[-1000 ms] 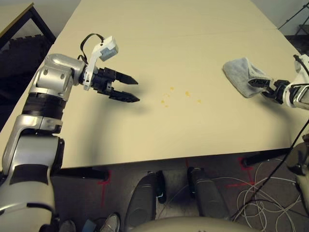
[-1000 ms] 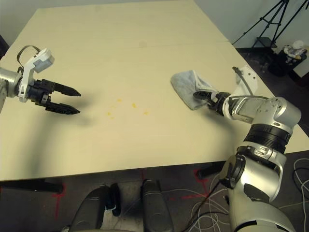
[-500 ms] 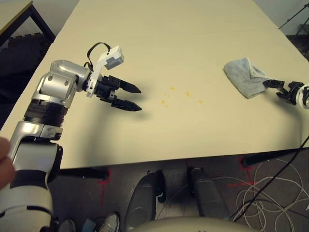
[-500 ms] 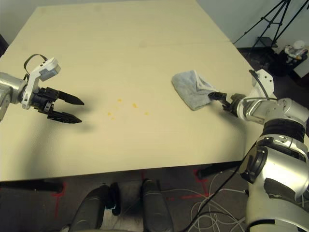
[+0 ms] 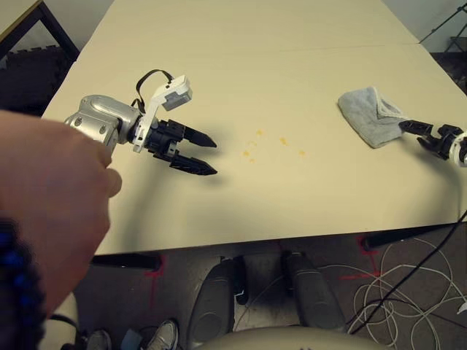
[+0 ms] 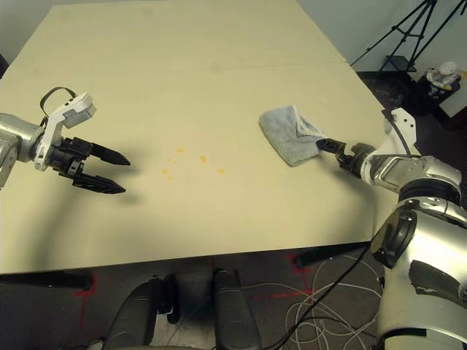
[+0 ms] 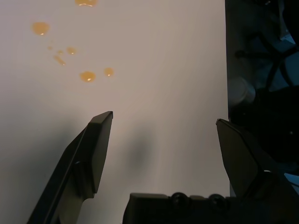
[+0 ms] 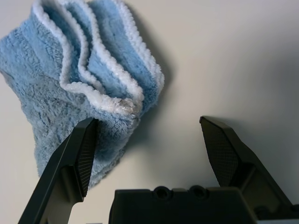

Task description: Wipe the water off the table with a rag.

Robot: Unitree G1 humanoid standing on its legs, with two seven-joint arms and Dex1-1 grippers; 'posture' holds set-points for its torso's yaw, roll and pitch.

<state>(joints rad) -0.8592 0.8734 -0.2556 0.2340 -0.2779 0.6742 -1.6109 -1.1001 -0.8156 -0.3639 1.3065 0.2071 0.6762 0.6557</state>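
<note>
Right gripper, fingers spread wide, sits just beside the rag, one fingertip at its edge.

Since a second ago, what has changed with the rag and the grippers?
The right gripper drew back to the rag's near edge, fingers open. A person's hand has come in at the left. The left gripper stayed open short of the water; the rag and the water kept their places.

crumpled blue rag on table; orange water droplets mid-table
</note>
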